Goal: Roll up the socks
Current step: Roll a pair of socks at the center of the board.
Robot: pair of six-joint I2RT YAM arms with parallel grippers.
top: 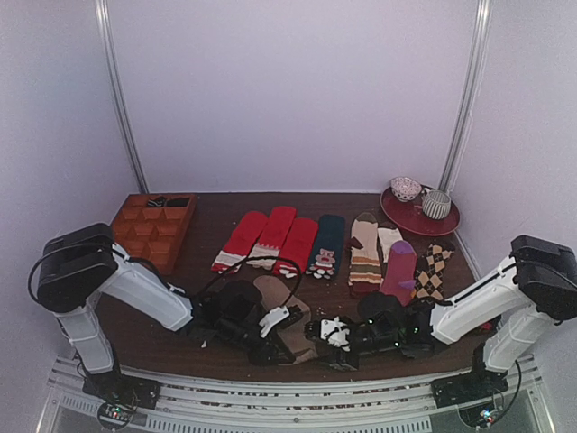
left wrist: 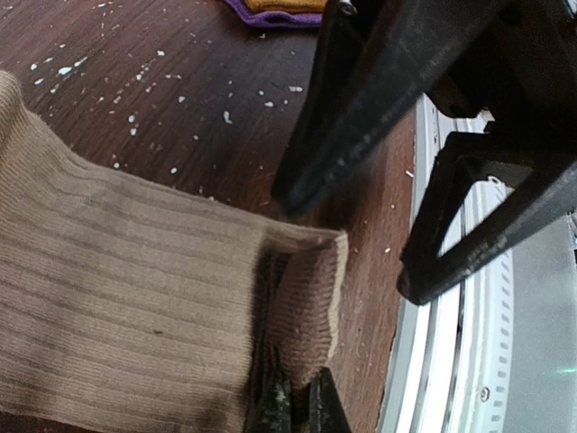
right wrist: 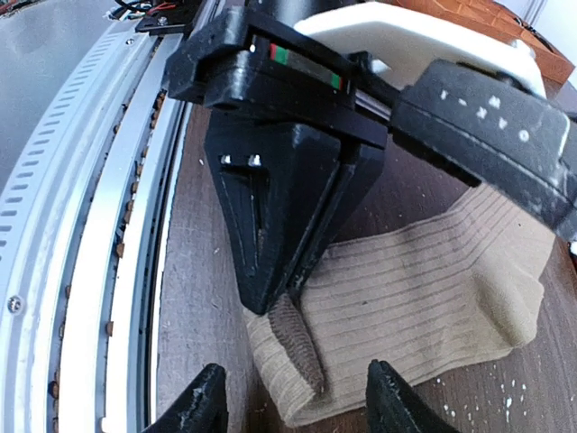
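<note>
My left gripper (left wrist: 297, 399) is clenched on the socks (left wrist: 135, 298), its two fingers pressed together over the folded-back end of the tan ribbed knit; in the right wrist view that pinch sits at the corner of the fold, where a darker strip of the inside shows; my right gripper (right wrist: 297, 401) is released, its fingertips (right wrist: 209, 401) standing apart to either side of that same end, and I cannot tell whether either one touches the fabric; the socks lie flat on the dark wooden table (top: 207, 298) close to its near edge, just beside the metal rail (right wrist: 81, 225), between my two arms; farther back a row of other socks, among them the red socks (top: 270, 236), lies close to their far end; white specks dot the wood around the knit
</note>
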